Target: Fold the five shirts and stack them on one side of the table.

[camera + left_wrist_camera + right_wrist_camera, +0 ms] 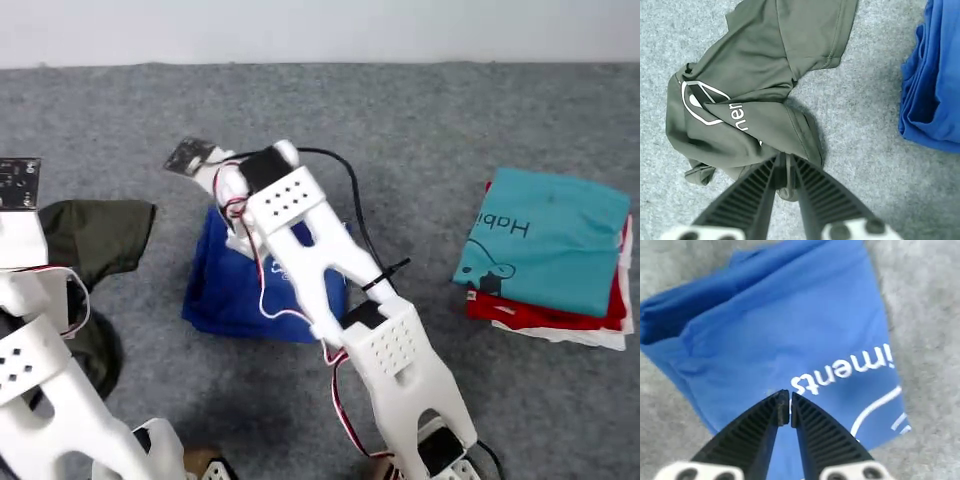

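Left fingers [760, 192], closed, hover over the unfolded green shirt [755, 90]; right fingers [765, 425], closed, hover over the folded blue shirt [780, 325]; a three-shirt stack [545, 245] lies right.

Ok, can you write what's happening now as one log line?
left gripper: shut, above green shirt | right gripper: shut, tips at blue shirt | stack: teal, red, white, folded

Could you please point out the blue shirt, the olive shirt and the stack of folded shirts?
blue shirt [790, 330]: right wrist view, plain cloth beside the white print.
olive shirt [755, 60]: left wrist view, plain cloth away from the logo.
stack of folded shirts [550, 240]: high view, middle of its teal top layer.
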You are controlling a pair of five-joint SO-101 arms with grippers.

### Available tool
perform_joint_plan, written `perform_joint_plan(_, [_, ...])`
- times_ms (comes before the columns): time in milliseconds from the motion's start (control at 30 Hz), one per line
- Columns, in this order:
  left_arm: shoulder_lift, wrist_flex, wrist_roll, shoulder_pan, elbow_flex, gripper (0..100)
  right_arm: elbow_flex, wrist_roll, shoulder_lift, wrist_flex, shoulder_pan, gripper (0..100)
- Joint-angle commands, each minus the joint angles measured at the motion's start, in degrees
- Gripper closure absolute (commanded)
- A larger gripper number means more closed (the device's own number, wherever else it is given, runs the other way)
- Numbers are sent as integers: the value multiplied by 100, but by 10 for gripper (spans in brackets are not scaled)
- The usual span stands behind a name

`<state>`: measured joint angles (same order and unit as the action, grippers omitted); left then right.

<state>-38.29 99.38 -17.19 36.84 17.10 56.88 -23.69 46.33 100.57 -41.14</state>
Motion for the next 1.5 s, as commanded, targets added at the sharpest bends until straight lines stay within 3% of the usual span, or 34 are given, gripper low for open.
perform_joint_plan(0, [-132,123,299,0,-40,977,44,-26,40,-66,-611,988])
perform_joint_plan(100, [-132,123,343,44,-40,977,44,-26,207,-409,-1059,988])
perform_joint_plan(233, [-132,123,299,659,-48,977,35,-26,374,-822,-1464,988])
perform_joint_plan(433, [-114,114,-70,1477,-31,977,378,-18,268,-356,-1648,988])
perform_joint_plan(567, [-105,105,-123,1495,-31,977,1037,-18,66,259,-1499,988])
perform_joint_plan(767, [-114,105,-132,1495,-31,977,905,-18,-136,215,-1033,988])
perform_joint_plan(1067, [-114,105,-149,1521,31,977,791,-18,1112,-620,-1622,988])
perform_joint_plan(1233, [-114,114,-149,1521,92,977,879,-26,1218,-365,-1727,988])
perform_joint_plan(1400, [-114,114,-149,1521,92,977,1407,35,796,259,-1341,988])
perform_joint_plan(1467, [-114,114,-149,1521,92,977,1327,387,479,259,-1068,988])
